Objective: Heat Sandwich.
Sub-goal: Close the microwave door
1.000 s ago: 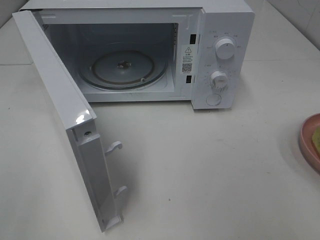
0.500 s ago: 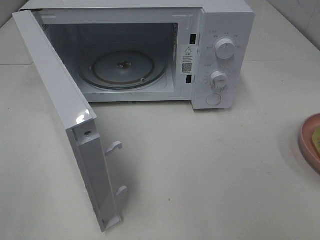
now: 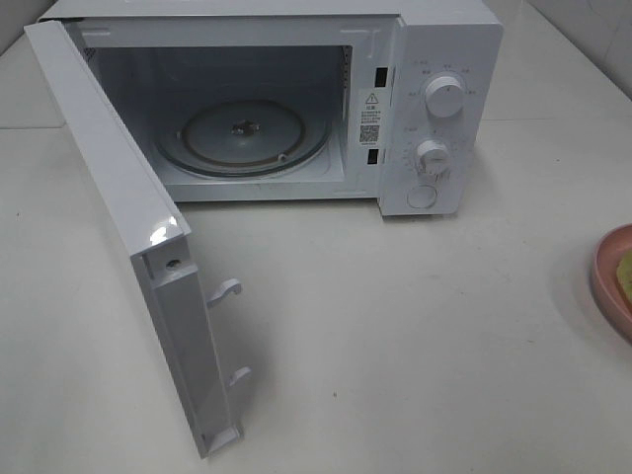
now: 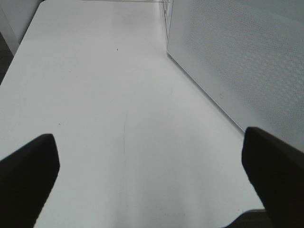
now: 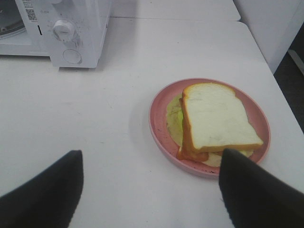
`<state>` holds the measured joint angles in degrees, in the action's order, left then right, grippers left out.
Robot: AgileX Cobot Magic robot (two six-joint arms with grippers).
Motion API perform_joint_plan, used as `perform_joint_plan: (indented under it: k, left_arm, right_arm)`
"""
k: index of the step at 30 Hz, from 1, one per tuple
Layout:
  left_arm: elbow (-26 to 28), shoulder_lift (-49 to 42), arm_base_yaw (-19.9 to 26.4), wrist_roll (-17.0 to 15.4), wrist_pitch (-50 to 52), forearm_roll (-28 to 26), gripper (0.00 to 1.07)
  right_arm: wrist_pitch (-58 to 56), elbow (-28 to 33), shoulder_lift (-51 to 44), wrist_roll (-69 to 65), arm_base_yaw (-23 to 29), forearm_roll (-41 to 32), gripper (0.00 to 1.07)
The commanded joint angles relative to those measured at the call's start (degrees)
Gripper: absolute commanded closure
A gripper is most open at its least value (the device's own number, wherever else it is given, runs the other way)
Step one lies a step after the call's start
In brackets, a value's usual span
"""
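The sandwich (image 5: pixel 216 116), white bread with an orange crust and a pale green layer, lies on a round pink plate (image 5: pixel 159 118) in the right wrist view. My right gripper (image 5: pixel 149 190) hovers open just short of the plate, nothing between its dark fingers (image 5: pixel 42 194). In the exterior high view only a yellow-green sliver of the sandwich (image 3: pixel 626 276) and the plate's rim (image 3: pixel 604 281) show at the right edge. The white microwave (image 3: pixel 434 109) stands open with its glass turntable (image 3: pixel 242 133) bare. My left gripper (image 4: pixel 149 180) is open over bare table beside the door's outer face (image 4: pixel 237 57).
The microwave door (image 3: pixel 148 257) swings far out toward the front left, its two latch hooks (image 3: pixel 225 289) pointing right. Two dials (image 3: pixel 444 96) and a round button sit on the control panel. White table (image 3: pixel 395 336) lies between door and plate. Neither arm shows in the exterior high view.
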<state>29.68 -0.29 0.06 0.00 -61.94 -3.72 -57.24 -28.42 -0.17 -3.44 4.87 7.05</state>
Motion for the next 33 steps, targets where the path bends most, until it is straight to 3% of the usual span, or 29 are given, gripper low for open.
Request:
perform_joint_plan:
  k: [1,33]
  left_arm:
    - [0.0,-0.86,-0.06,-0.52,0.63,0.11,0.06]
    - [0.0,-0.86,-0.06,-0.52,0.63,0.11,0.06]
  right_arm:
    - [0.11,0.11,-1.66,0.52,-0.23,-0.17,0.31]
    - [0.11,0.11,-1.66,0.46,-0.23,-0.17,0.32]
